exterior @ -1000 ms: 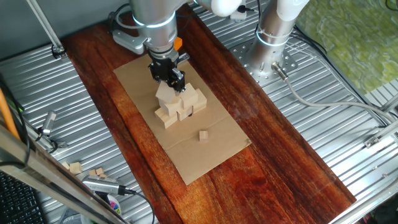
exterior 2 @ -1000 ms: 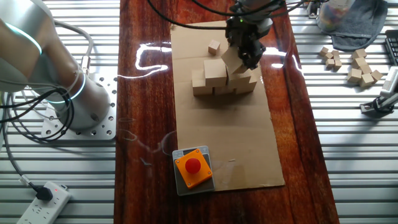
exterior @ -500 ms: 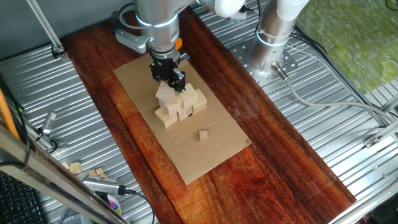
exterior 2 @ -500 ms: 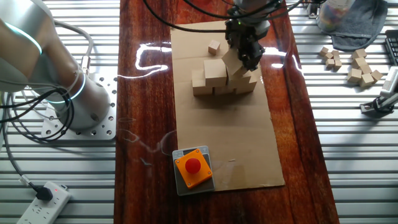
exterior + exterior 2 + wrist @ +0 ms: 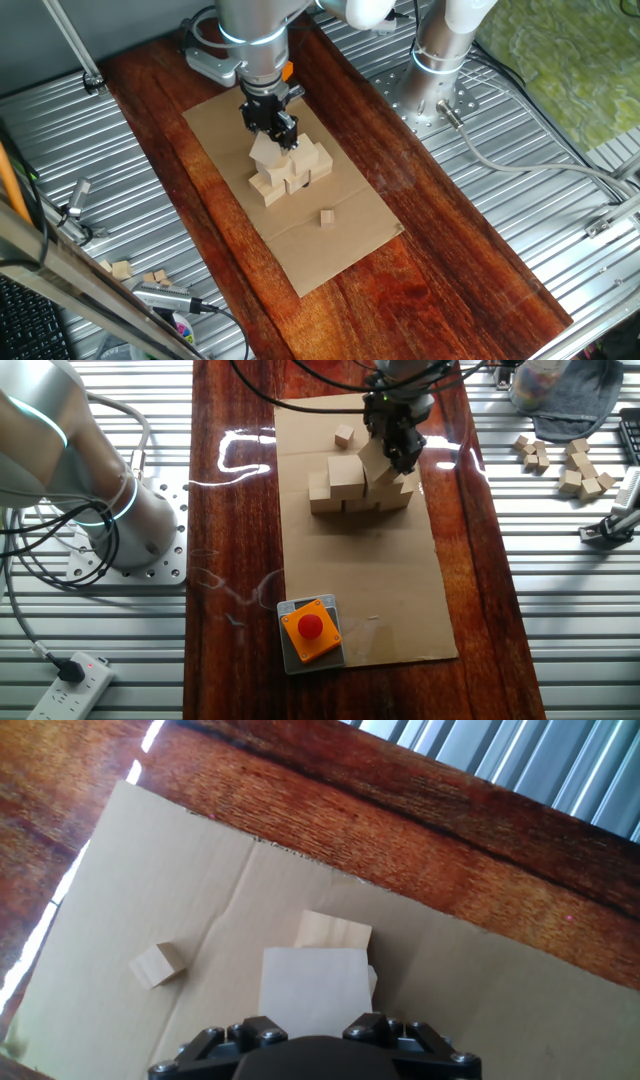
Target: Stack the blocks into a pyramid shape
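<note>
The gripper (image 5: 393, 448) is squeezing a tilted wooden block (image 5: 373, 459). It is hanging over the block pile (image 5: 345, 492) (on cardboard (image 5: 380, 575)).

robot lab, slatted metal bench (image 5: 560, 230), emergency-stop box (image 5: 311, 629)

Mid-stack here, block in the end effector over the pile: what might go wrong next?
1. The held block looks tilted above the stack; released like this, it may land crooked and slide off.
2. The end effector sits close to the upper block; a sideways shift might knock it.
3. Pressing down off-centre may spread the bottom row on the cardboard.
</note>
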`<control>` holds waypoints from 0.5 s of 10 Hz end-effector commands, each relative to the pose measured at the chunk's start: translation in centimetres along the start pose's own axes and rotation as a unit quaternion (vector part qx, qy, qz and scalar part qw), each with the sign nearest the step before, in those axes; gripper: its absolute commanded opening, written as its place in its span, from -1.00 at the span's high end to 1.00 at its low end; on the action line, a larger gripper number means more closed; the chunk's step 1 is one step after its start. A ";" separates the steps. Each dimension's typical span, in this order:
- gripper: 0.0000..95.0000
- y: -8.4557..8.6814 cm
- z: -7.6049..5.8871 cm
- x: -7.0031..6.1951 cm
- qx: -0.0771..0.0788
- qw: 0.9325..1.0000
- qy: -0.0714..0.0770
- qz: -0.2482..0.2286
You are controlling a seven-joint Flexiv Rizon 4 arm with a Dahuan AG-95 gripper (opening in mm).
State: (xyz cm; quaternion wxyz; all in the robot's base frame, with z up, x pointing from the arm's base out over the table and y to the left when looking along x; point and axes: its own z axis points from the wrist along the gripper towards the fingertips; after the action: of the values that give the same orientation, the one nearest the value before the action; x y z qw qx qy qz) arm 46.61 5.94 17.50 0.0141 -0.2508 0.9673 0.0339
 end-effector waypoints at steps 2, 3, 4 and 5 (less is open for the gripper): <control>1.00 0.0 0.1 0.0 0.000 1.000 0.002 0.001; 1.00 0.1 0.2 0.1 0.000 1.000 0.001 0.002; 1.00 0.1 0.2 0.2 0.001 1.000 0.002 0.003; 1.00 0.1 0.2 0.2 0.001 1.000 0.002 0.011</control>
State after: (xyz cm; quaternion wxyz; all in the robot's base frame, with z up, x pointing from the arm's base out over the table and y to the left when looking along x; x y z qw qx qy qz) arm 46.32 5.98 17.42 0.0126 -0.2404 0.9700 0.0325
